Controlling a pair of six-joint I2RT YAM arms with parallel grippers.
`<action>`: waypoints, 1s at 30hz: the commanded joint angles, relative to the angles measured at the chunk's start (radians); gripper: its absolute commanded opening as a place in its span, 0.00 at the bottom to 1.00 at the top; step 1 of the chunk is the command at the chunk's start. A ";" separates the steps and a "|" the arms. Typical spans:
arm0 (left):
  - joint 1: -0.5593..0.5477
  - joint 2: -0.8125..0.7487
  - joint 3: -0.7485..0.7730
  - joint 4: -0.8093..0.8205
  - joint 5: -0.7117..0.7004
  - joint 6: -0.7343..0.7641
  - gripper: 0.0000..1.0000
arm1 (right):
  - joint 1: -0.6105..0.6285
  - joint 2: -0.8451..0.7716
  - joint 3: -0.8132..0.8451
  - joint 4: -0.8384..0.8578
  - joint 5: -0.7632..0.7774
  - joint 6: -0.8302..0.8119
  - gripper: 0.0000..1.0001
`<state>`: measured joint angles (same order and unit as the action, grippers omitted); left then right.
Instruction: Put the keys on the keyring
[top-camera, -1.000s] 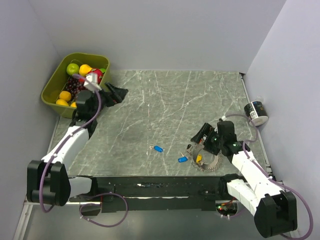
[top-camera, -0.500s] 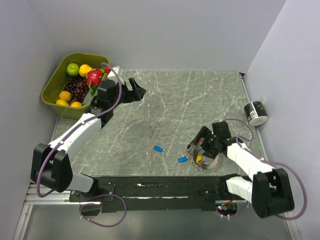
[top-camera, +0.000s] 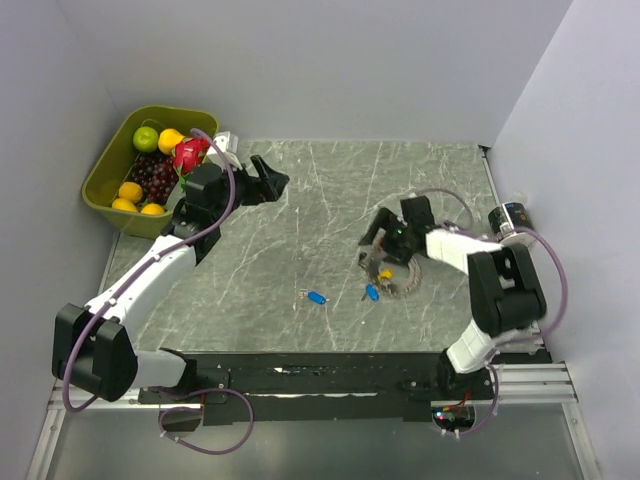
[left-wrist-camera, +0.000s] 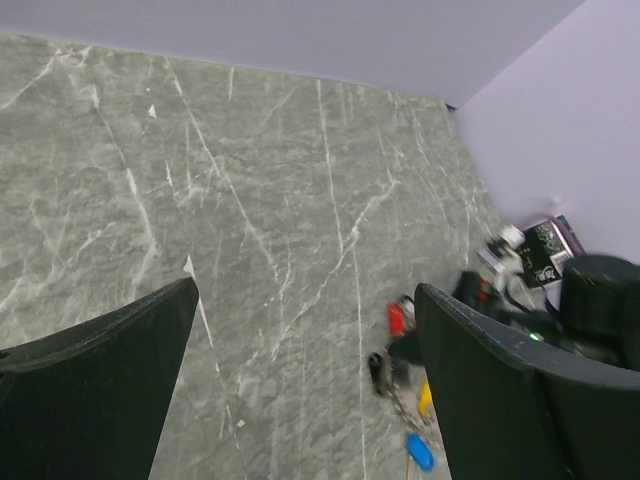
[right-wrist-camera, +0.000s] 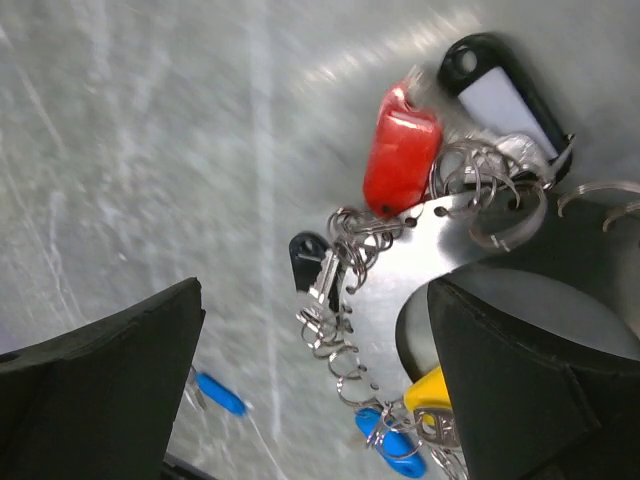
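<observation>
The keyring (right-wrist-camera: 425, 250), a flat silvery ring with small loops along its rim, lies on the marble right of centre (top-camera: 402, 280). Hooked to its rim are a red key (right-wrist-camera: 400, 160), a black tag (right-wrist-camera: 497, 88), a small black key (right-wrist-camera: 308, 255), a yellow key (right-wrist-camera: 437, 395) and a blue key (right-wrist-camera: 395, 445). Another blue key (top-camera: 317, 297) lies loose to the left (right-wrist-camera: 218, 393). My right gripper (top-camera: 385, 238) hangs open just over the ring (right-wrist-camera: 315, 300), its right finger (right-wrist-camera: 540, 380) over the ring's middle. My left gripper (top-camera: 266, 181) is open and empty at the back left (left-wrist-camera: 305, 290).
A green bin (top-camera: 100, 175) of fruit stands at the back left corner behind the left arm. A small dark can (top-camera: 508, 214) sits by the right wall. From the left wrist I see the red key (left-wrist-camera: 397, 318) and the right arm (left-wrist-camera: 600, 300) ahead.
The left gripper shifted a little to the right, above the marble. The right arm swept back toward the middle, and the keyring with its keys shifted away from the near edge.
</observation>
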<state>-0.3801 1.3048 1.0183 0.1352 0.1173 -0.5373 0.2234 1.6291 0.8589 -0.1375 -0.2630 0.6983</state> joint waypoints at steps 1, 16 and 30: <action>-0.002 -0.004 -0.007 0.027 0.096 0.008 0.96 | 0.071 0.078 0.175 0.035 -0.009 -0.104 1.00; -0.091 0.350 0.086 -0.009 0.163 -0.082 0.96 | 0.018 -0.248 0.008 -0.190 0.316 -0.177 1.00; -0.212 0.809 0.480 -0.174 0.354 -0.113 0.96 | -0.162 0.018 0.090 -0.221 0.122 -0.191 1.00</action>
<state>-0.5838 2.0930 1.4631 0.0124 0.3992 -0.6197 0.0681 1.5738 0.8532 -0.3374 -0.0341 0.5259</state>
